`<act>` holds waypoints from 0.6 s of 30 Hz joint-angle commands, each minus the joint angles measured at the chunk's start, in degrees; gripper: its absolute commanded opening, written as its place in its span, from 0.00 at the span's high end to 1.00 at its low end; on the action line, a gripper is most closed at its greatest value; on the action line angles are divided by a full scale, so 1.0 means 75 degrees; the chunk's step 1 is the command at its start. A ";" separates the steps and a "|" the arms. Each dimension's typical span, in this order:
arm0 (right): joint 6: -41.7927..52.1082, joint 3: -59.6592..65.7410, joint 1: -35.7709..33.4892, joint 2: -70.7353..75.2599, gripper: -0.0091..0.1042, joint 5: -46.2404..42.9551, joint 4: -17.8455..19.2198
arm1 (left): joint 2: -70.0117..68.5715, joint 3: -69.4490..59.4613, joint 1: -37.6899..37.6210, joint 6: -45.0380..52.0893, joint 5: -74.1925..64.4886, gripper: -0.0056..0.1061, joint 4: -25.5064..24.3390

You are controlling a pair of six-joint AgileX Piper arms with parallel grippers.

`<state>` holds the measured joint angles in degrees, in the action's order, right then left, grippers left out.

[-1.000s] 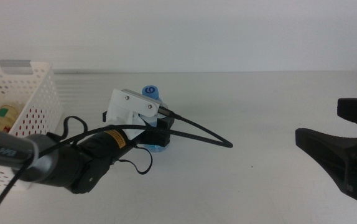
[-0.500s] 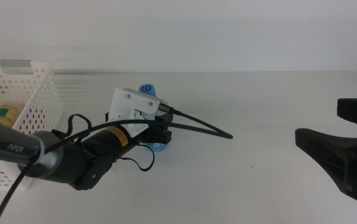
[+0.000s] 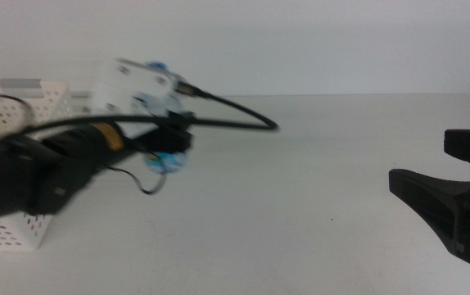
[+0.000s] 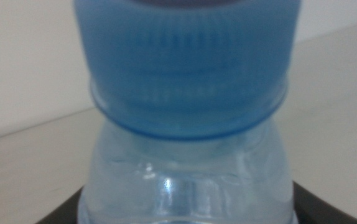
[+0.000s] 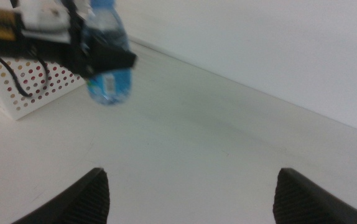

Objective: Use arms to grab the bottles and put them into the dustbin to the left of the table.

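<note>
The step in hand looks like the carry: the left gripper (image 3: 172, 139) is clamped on the water bottle (image 3: 168, 161) and holds it clear of the desk (image 3: 317, 188), over the left part of the desk towards its far edge, just beside the dustbin (image 3: 14, 168) that stands at the desk's left edge. In the right wrist view the bottle (image 5: 108, 62) hangs upright with its base plainly off the surface, the dark jaws closed across its body, and the perforated wall of the bin (image 5: 26, 84) just behind it. The left wrist view is filled by the blue cap (image 4: 188, 62) and the clear shoulder below it, with the jaws showing only as dark corners pressed to either side of the bottle. The arm is blurred in the middle view, so its exact pose is hard to read. What comes next, by my judgement, is to bring the bottle over the bin's open top, clear of the rim, before the jaws part. The right gripper (image 5: 191, 186) waits at the desk's right edge, its jaws wide apart and holding nothing.
</note>
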<state>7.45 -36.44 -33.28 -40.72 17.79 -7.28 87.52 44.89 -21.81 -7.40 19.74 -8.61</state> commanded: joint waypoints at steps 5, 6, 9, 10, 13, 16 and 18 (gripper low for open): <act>0.0067 -0.0242 -0.0031 0.0003 0.30 -0.0567 0.0050 | -0.1763 0.0228 0.0794 -0.0019 -0.1063 0.99 -0.0153; 0.0067 -0.0242 -0.0031 0.0003 0.30 -0.0567 0.0050 | -0.1959 0.0228 0.0945 -0.0019 -0.1315 0.99 -0.0241; 0.0067 -0.0242 -0.0031 0.0003 0.30 -0.0567 0.0050 | -0.2446 0.0228 0.1408 -0.0019 -0.1864 0.99 -0.0369; 0.0067 -0.0242 -0.0031 0.0003 0.30 -0.0567 0.0050 | -0.2585 0.0246 0.1587 -0.0019 -0.2016 0.99 -0.0432; 0.0067 -0.0242 -0.0031 0.0003 0.30 -0.0567 0.0050 | -0.2861 0.0404 0.2102 -0.0019 -0.2522 0.99 -0.0568; 0.0067 -0.0242 -0.0031 0.0003 0.30 -0.0567 0.0050 | -0.2901 0.0942 0.2686 0.0041 -0.3482 0.99 -0.0635; 0.0067 -0.0242 -0.0031 0.0003 0.30 -0.0567 0.0050 | -0.2861 0.1210 0.2936 0.0277 -0.3848 0.99 -0.0664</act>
<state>7.45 -36.44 -33.28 -40.72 17.79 -7.28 67.87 49.88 -0.81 -6.12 -13.11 -13.01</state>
